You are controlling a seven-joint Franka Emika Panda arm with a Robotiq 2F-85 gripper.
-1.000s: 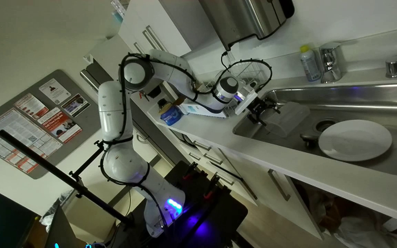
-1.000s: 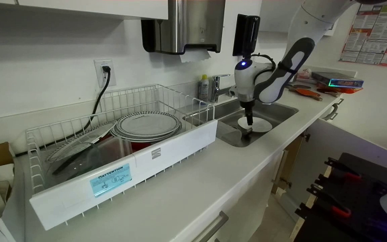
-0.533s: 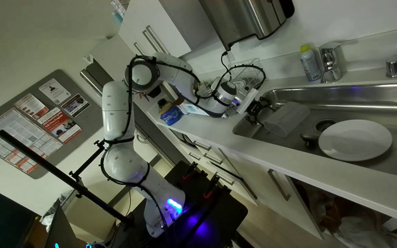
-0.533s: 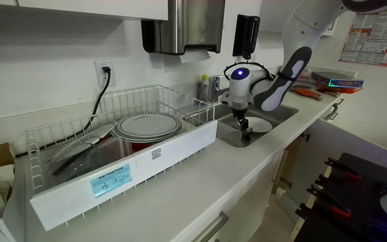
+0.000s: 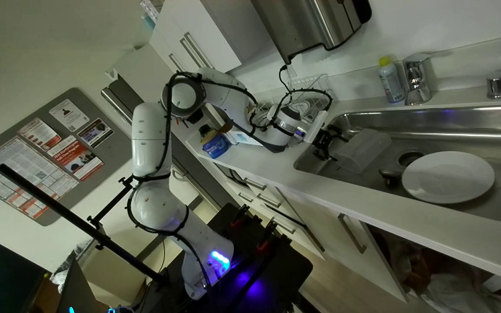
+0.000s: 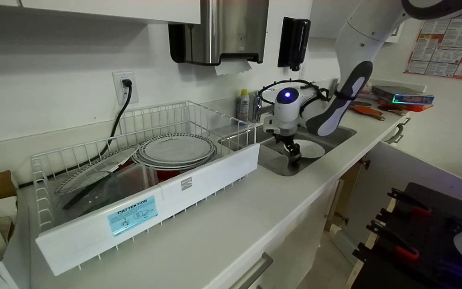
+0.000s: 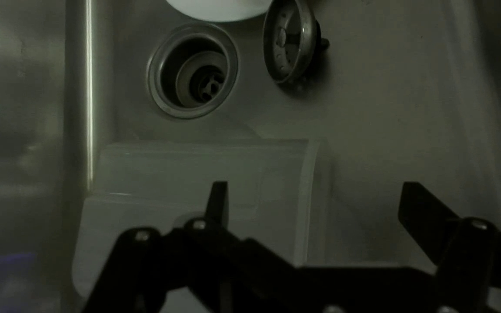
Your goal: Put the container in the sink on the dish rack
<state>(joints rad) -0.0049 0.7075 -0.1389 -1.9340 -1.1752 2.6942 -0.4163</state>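
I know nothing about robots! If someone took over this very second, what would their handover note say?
Pincer: open, jaws well apart near the container, gripping nothing.
Container: translucent, in the sink, apparently on its side.
Dish rack: on the counter, with plates in it.
Done: pincer is down by the container; no grasp yet.
Left: probably close on the container, lift it, then set it on the dish rack.

In the wrist view, my gripper [image 7: 315, 191] masks part of the clear container [image 7: 189, 174] — the far white plate [image 7: 224, 8] is cropped. In both exterior views, the posters [image 5: 24, 174] are mostly too small to read.
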